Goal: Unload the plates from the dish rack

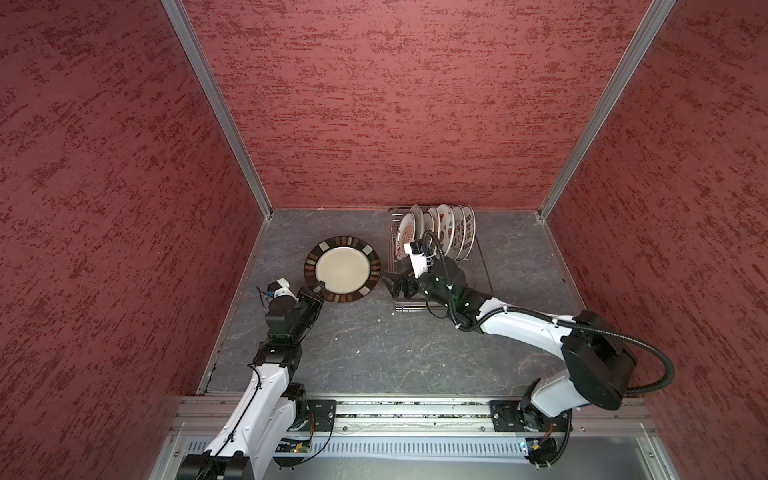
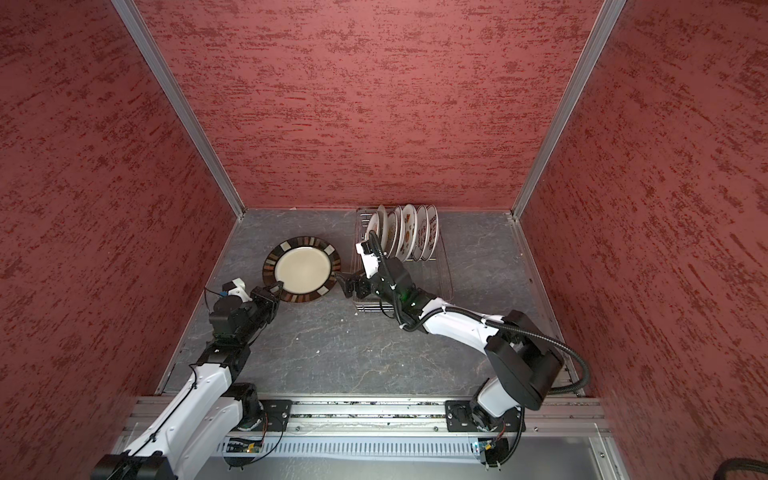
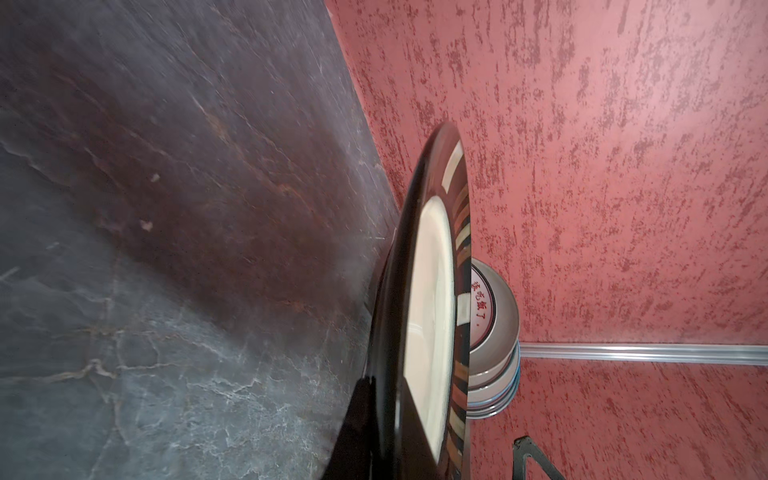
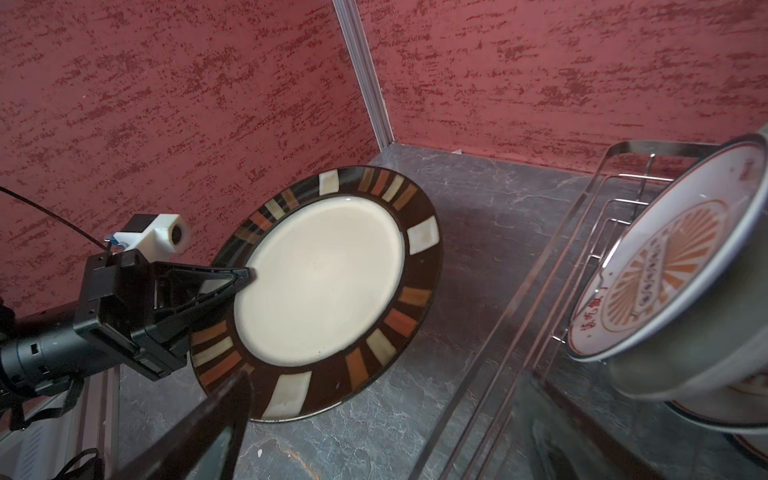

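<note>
You see a row of printed plates [image 1: 446, 232] standing on edge at the far end of the silver wire dish rack [image 1: 409, 307] — sunburst one leftmost. Beside the rack, a cream-centred striped-rim plate [image 1: 342, 269] faces up, its rim pinched by the left hand [image 1: 320, 287].

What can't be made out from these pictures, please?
Number of plates in the dish rack: in both top views the right arm's wrist camera covers the front ones.
Dish rack in the left wrist view: behind the striped plate; only some plate edges show.
Racked plates in the right wrist view: cut off by the picture's edge.
</note>
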Tool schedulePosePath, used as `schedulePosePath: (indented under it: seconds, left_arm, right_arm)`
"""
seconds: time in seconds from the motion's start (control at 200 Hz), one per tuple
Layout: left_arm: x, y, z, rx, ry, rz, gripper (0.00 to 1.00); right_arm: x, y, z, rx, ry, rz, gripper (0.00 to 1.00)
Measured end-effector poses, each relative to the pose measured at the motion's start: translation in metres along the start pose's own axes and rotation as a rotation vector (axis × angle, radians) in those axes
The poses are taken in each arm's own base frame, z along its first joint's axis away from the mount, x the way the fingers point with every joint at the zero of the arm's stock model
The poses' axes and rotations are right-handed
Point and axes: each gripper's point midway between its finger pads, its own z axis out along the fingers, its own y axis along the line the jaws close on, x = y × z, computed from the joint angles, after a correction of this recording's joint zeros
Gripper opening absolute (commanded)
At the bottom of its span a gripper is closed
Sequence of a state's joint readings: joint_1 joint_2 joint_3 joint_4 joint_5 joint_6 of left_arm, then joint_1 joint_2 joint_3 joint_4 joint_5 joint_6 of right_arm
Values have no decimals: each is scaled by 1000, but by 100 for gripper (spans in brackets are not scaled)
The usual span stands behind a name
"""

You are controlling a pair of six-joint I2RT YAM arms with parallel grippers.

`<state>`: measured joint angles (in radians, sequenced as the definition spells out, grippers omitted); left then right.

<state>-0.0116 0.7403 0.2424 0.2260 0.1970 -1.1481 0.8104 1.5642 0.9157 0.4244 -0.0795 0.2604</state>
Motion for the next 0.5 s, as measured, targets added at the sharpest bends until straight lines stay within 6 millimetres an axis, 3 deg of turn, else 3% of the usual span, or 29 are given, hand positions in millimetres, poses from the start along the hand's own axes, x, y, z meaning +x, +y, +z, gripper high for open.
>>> schedulePosePath:
  seconds: [0.22, 0.501]
  left_arm:
    - [-28, 16, -1, -58, -106, -32, 0]
    - [-48, 56, 7, -200, -195, -69, 0]
  right_arm:
    - [15, 9, 40, -17, 59, -17, 99]
    - [26, 24, 78, -47, 112, -23, 98]
